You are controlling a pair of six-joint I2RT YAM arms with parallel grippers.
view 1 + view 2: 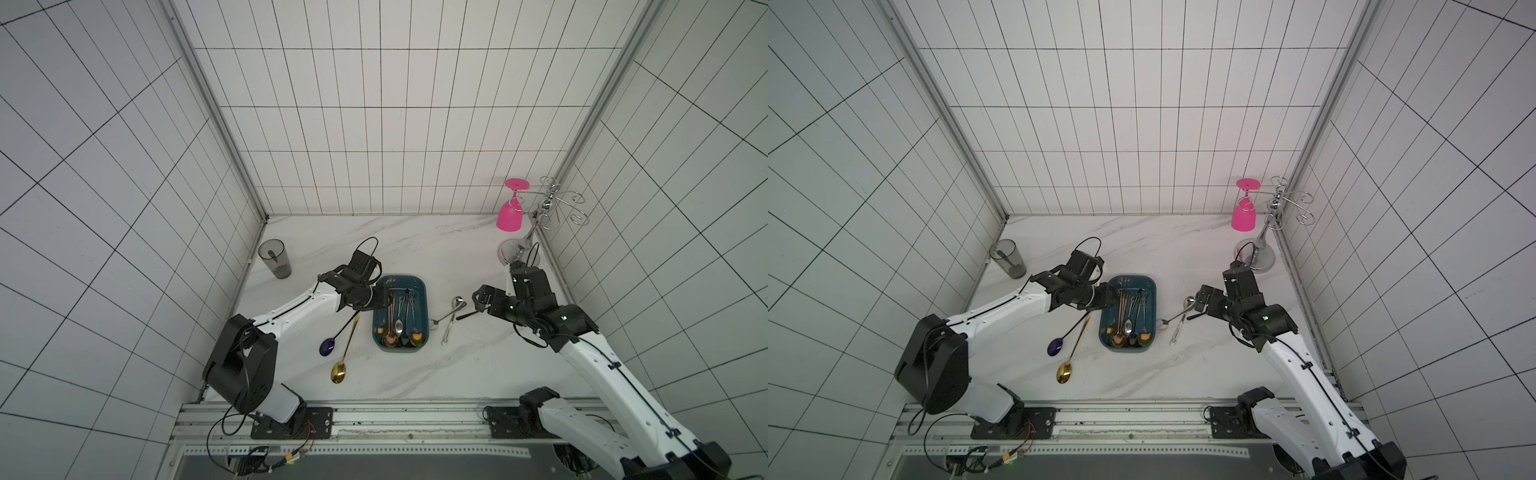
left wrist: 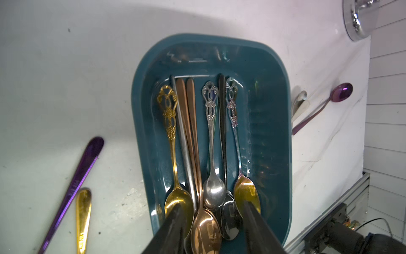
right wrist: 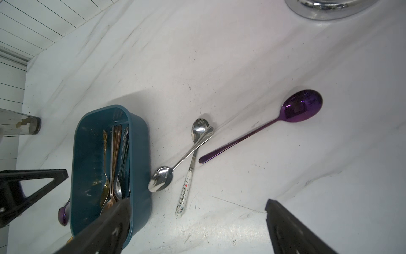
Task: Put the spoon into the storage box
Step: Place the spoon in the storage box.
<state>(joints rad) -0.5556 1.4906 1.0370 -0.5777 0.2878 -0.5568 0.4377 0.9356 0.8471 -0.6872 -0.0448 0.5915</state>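
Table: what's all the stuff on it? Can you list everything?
box: one, teal, middle
spoons in box: about seven, gold, silver, copper, black
purple spoons: two, one left of box, one right
gold spoon: one, left of box
silver spoon: one, right of box
white-handled spoon: one, crossing the silver spoon
cup: one, grey, back left
glass: one, pink, upside down on rack
rack: one, silver, back right
arms: two, white and black; left jaws open over box, right jaws open by right purple spoon
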